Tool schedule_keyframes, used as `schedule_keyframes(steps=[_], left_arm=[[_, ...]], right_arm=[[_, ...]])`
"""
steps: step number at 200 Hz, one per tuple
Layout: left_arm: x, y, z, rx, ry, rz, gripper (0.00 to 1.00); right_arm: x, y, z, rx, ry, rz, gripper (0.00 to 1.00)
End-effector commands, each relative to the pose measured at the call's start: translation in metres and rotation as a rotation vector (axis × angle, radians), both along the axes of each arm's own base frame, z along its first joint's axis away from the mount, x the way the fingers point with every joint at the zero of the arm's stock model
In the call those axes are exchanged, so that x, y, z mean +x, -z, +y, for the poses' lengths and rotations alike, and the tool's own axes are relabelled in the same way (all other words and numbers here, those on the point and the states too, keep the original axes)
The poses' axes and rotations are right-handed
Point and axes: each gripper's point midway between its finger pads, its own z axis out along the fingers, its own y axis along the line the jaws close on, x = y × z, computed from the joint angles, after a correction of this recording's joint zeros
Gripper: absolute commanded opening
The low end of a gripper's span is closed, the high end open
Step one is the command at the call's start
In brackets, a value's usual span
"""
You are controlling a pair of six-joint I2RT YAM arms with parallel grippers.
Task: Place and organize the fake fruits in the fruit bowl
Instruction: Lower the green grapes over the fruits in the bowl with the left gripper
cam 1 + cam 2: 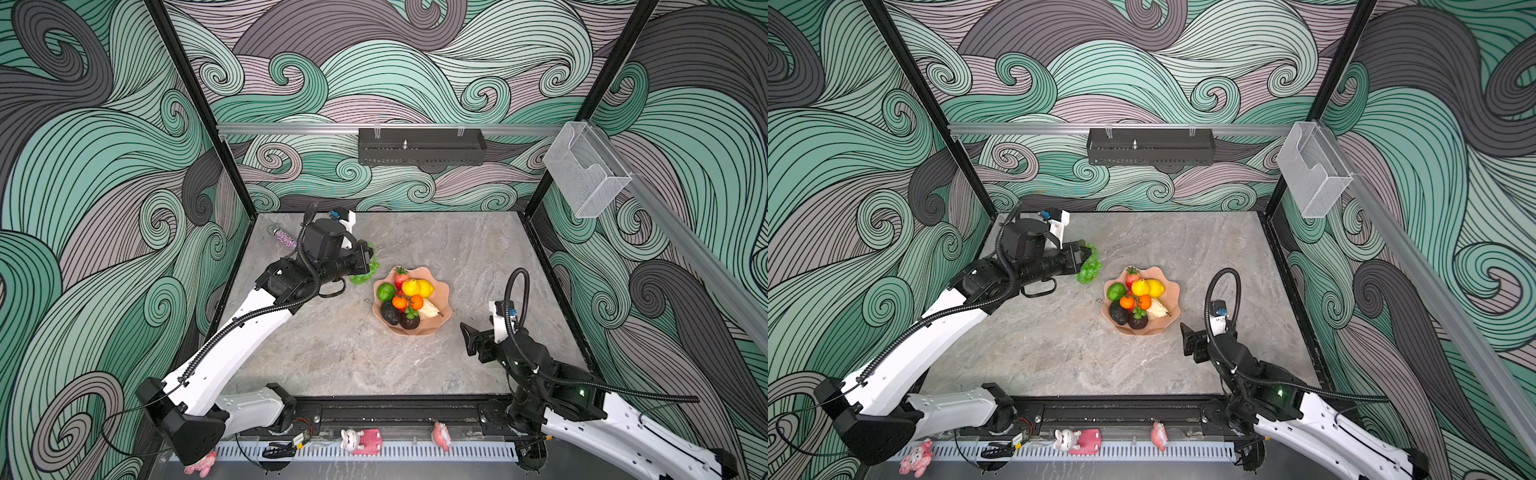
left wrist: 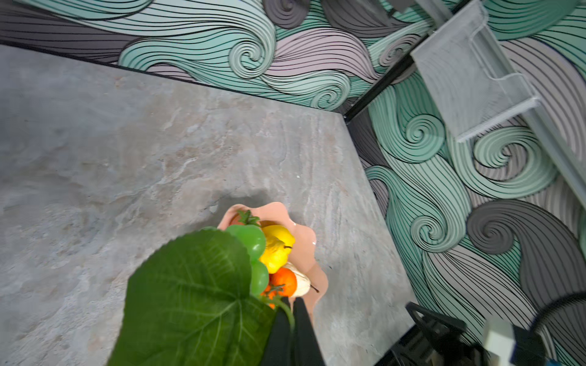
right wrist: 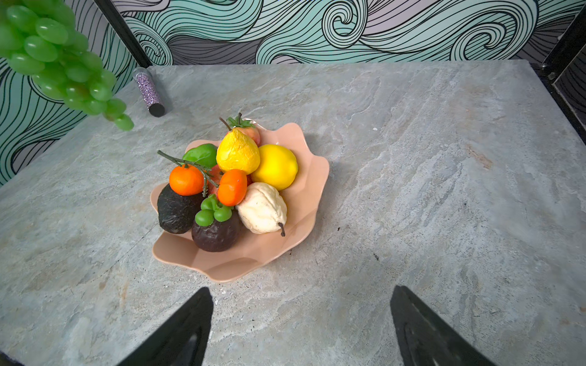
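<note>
Top view: left gripper (image 1: 1086, 251) is clamped on the green grape bunch (image 1: 1089, 269), which dangles under it, with the fruit bowl (image 1: 1173, 286) just ahead. Left wrist: the grape leaf (image 2: 190, 294) blocks the lower left, bowl right past it. Right wrist: right gripper (image 3: 301, 326) is wide and empty, bowl near in front, grapes well beyond.

Salmon-pink bowl (image 3: 241, 269), grn grapes (image 3: 57, 60), gry marbled table (image 3: 412, 158), teal swirl-pattern walls (image 3: 317, 28).

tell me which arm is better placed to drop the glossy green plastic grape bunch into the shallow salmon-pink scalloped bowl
Left. The left gripper is shut on the green grape bunch, which hangs just beside the salmon-pink scalloped bowl. The right gripper stands open and empty on the bowl's other side.
</note>
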Motion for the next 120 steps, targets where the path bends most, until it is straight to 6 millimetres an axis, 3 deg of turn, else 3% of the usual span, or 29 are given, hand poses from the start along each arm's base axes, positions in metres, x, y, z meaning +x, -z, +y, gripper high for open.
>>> schedule_keyframes(steps=[1,60,113,120], left_arm=[[-0.018,-0.033,-0.024,-0.036,0.114,-0.084,0.00],[-0.053,-0.043,-0.088,-0.031,0.372,-0.103,0.00],[-0.081,-0.018,-0.132,0.071,0.519,-0.099,0.00],[-0.077,-0.003,-0.141,0.105,0.522,-0.077,0.00]], right_arm=[[0.002,-0.001,-0.009,-0.030,0.033,-0.021,0.89],[0.001,0.002,-0.012,-0.019,0.043,-0.008,0.89],[-0.002,0.007,-0.012,0.006,0.042,0.008,0.89],[-0.002,0.008,-0.012,0.008,0.042,0.010,0.90]])
